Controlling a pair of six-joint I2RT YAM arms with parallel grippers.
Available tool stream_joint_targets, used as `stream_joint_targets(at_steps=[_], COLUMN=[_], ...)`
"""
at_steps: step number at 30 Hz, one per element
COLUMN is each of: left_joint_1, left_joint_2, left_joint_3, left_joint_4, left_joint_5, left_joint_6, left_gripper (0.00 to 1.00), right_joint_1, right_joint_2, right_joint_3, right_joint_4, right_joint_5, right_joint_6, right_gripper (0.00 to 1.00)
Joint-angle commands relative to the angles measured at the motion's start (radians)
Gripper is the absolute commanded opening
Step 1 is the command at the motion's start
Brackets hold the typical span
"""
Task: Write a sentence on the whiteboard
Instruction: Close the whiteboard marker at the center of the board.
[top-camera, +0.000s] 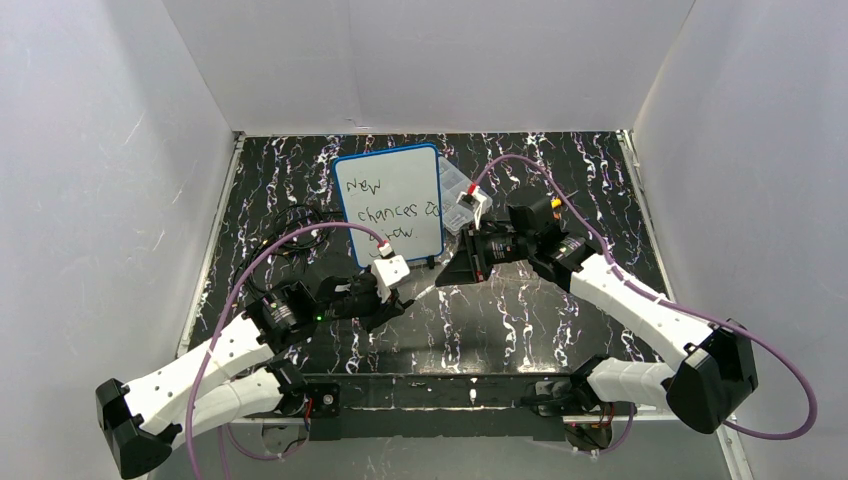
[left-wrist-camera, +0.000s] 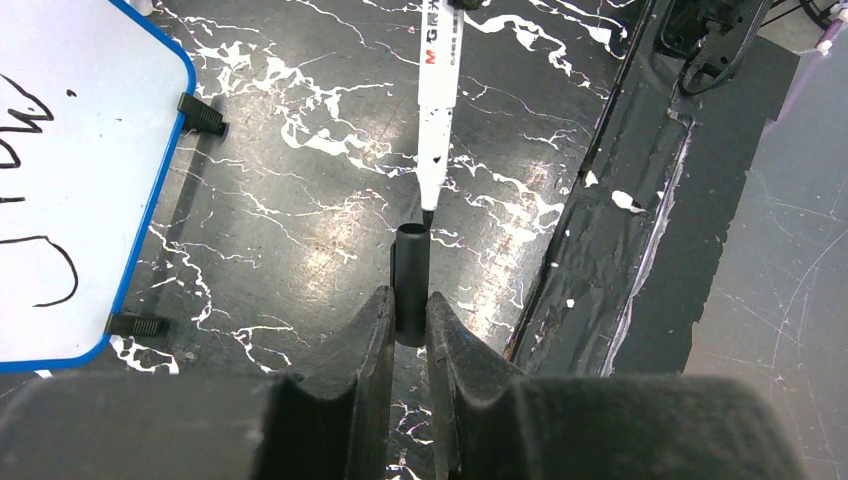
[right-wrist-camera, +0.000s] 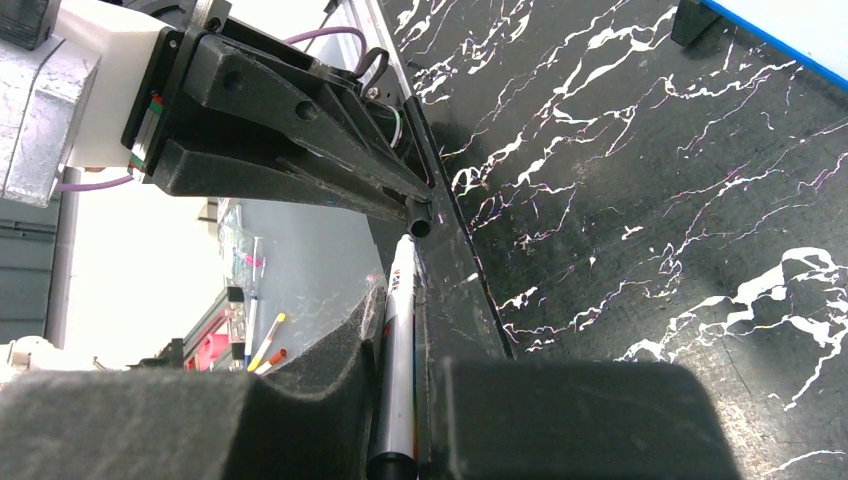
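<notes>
black marbled table (top-camera: 520, 320), blue-framed whiteboard (top-camera: 390, 205)

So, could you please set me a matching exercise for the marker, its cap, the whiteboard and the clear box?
1. marker
2. cap
3. whiteboard
4. clear box

A. gripped by the left gripper
B. carries black handwriting
C. gripped by the right gripper
D. next to the whiteboard, held by nothing

Pairs: 1-C, 2-A, 3-B, 4-D

Robotics lab cell, white enclosure walls (top-camera: 430, 60), black marbled tabletop (top-camera: 560, 320), trailing purple cables (top-camera: 320, 227)
</notes>
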Motion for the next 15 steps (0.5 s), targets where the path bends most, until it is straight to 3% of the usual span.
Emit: stream_joint_targets(at_steps=[1,15], left_joint_1=[0.001,0.002], left_joint_2=[-0.022,-0.03], left_joint_3=[0.0,-0.002], left_joint_4=[0.0,0.004], left_joint_5=[-0.001,0.005], left_joint_6=[0.0,-0.002], left_gripper=[0.0,0.0], right_joint_1=[0.011,0.018], right_joint_2=[0.008,0.024], right_joint_3=[-0.004,-0.001], right_joint_4=[0.03,0.04], right_joint_5=[-0.008,-0.009], right_joint_6=[-0.005,-0.005], right_gripper=[0.01,0.01])
